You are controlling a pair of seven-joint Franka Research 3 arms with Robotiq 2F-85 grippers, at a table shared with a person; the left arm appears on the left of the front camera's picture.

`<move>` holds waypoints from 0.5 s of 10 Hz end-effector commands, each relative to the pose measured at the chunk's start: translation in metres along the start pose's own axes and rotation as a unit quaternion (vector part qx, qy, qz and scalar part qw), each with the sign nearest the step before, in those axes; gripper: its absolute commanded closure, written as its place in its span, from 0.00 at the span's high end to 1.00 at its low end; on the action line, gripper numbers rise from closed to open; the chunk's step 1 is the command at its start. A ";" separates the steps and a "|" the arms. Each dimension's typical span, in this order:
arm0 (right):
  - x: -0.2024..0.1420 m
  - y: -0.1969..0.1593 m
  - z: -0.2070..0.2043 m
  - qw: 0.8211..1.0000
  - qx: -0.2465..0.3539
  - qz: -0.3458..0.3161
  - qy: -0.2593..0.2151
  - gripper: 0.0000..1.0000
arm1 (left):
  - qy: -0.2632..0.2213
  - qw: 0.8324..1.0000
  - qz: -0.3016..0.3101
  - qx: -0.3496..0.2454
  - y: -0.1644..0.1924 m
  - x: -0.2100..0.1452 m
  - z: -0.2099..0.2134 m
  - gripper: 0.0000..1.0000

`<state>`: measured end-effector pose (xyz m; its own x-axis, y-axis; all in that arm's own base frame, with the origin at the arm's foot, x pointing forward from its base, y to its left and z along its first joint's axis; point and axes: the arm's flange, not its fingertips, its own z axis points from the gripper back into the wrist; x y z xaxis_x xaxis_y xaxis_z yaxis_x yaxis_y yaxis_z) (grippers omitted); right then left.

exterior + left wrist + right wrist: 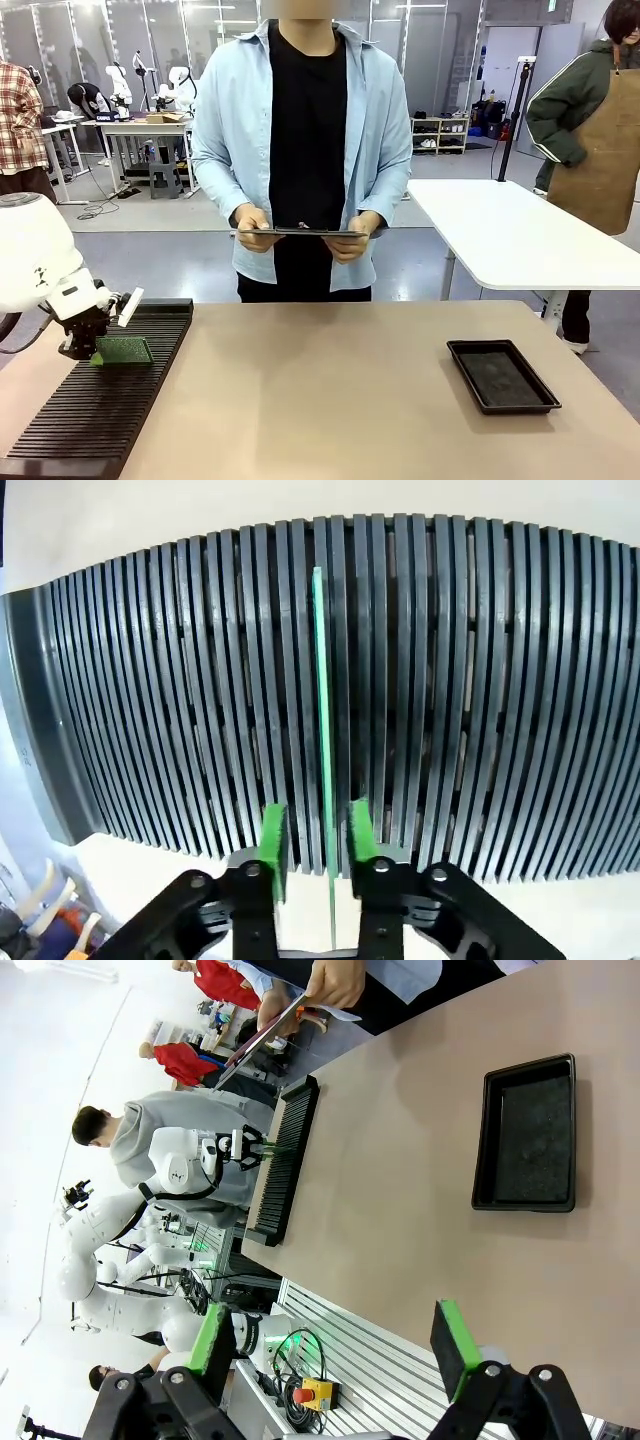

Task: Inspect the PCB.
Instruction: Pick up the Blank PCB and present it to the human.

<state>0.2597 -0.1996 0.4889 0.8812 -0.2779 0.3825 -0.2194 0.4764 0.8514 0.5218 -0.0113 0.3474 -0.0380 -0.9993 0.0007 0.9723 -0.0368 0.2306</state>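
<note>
Left pincer (316, 830) is seen lowered over the slotted black rack (480, 700) at the left side of the desk (320, 400). Its jaws are drawn in narrow but not clamped: the green pads (273, 845) are set on either side of the circuit board (322, 700), and a thin gap is seen on each side of it. The circuit board is stood on edge in one slot of the rack, toward the rack's far end in the front view. Right pincer (330, 1340) is held wide and released, with nothing between its pads, near the desk's edge. A shallow black tray (503, 376) is laid flat on the desk's right half, well apart from the rack. Across the desk a clipboard (300, 232) is held level in both hands by a person (300, 120).
</note>
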 end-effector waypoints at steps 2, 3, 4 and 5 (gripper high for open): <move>0.001 0.000 0.000 1.000 0.007 0.010 -0.005 1.00 | 0.003 1.000 0.008 -0.009 0.008 0.000 0.007 0.00; 0.001 0.000 0.000 1.000 0.007 0.010 -0.005 1.00 | 0.005 1.000 0.008 -0.011 0.007 0.001 0.007 0.00; 0.001 0.000 0.000 1.000 0.007 0.010 -0.005 1.00 | 0.012 1.000 0.013 -0.008 0.008 0.002 0.009 0.00; 0.001 0.000 0.000 1.000 0.007 0.010 -0.005 1.00 | 0.024 0.999 0.031 -0.005 0.007 0.003 0.014 0.00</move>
<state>0.2597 -0.1995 0.4890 0.8810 -0.2780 0.3829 -0.2197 0.4762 0.8514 0.5223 -0.0137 0.3520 -0.0093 -0.9999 -0.0056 0.9762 -0.0103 0.2166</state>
